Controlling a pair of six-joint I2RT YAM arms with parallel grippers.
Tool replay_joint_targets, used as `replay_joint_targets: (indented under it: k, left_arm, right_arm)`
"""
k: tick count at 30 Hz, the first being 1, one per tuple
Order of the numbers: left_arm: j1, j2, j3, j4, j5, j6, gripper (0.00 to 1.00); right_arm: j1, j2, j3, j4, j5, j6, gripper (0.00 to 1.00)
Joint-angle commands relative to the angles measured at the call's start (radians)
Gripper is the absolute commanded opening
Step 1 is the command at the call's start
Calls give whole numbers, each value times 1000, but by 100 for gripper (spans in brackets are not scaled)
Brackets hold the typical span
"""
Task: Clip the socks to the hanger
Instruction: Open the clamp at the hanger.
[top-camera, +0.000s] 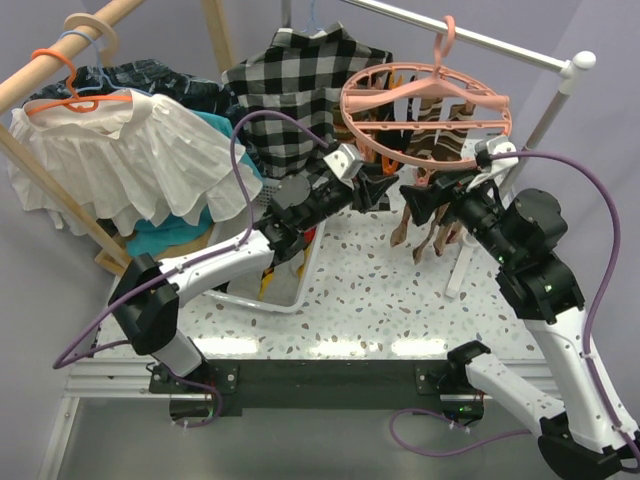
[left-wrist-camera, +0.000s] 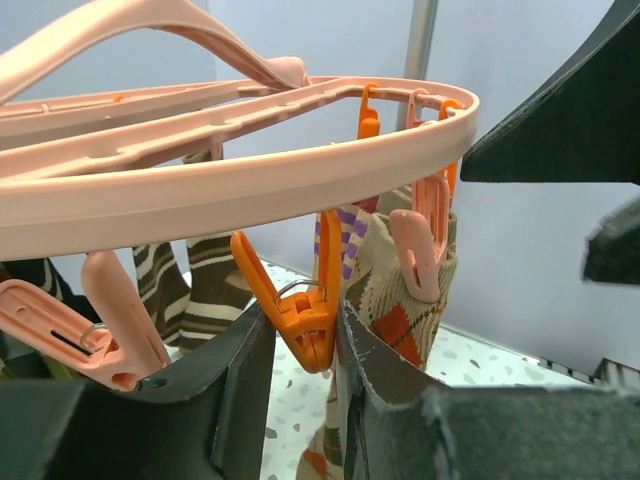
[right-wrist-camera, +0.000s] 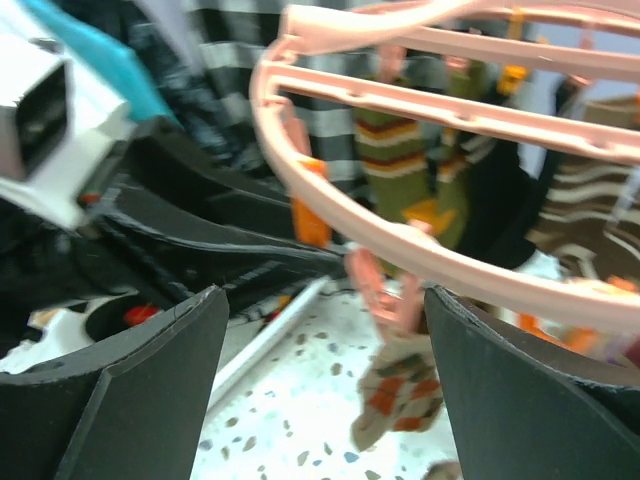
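The salmon-pink ring hanger (top-camera: 425, 100) hangs by its hook from the white rail, and several socks (top-camera: 430, 225) dangle from its pegs. My left gripper (top-camera: 385, 188) reaches under the ring's near rim (left-wrist-camera: 250, 180). Its jaws press both sides of an orange clip peg (left-wrist-camera: 310, 320) that holds no sock. An argyle sock (left-wrist-camera: 400, 300) hangs from a pink peg just behind, and brown striped socks (left-wrist-camera: 200, 290) hang to the left. My right gripper (top-camera: 415, 200) faces the left one, open and empty (right-wrist-camera: 325, 295), with the argyle sock (right-wrist-camera: 400, 390) hanging beyond it.
A white mesh basket (top-camera: 290, 285) stands on the speckled table under the left arm. A black-and-white checked shirt (top-camera: 290, 90) hangs behind, and a white blouse (top-camera: 130, 150) hangs on an orange coat hanger from the wooden rack (top-camera: 60, 65). The rail's white post (top-camera: 545, 125) stands at right.
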Motion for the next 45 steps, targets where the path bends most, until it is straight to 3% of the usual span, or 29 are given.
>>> replay_joint_targets:
  k: [1, 4, 8, 16, 28, 45]
  left_arm:
    - [-73, -60, 3, -34, -155, 118, 32]
    - [-116, -62, 6, -49, -241, 185, 32]
    - [-156, -56, 12, -49, -337, 247, 30]
    - [-213, -27, 31, -31, -416, 325, 31]
    - [-259, 24, 51, 7, -462, 377, 32]
    - [-285, 39, 45, 1, -459, 391, 33]
  right_arm:
    - [5, 25, 72, 17, -211, -5, 82]
    - [5, 50, 87, 18, -212, 33, 79]
    - [5, 76, 115, -14, -101, 78, 70]
    - [3, 100, 121, -49, 6, 176, 53]
    - [5, 123, 92, -98, 103, 273, 40]
    - [2, 119, 34, -25, 183, 281, 34]
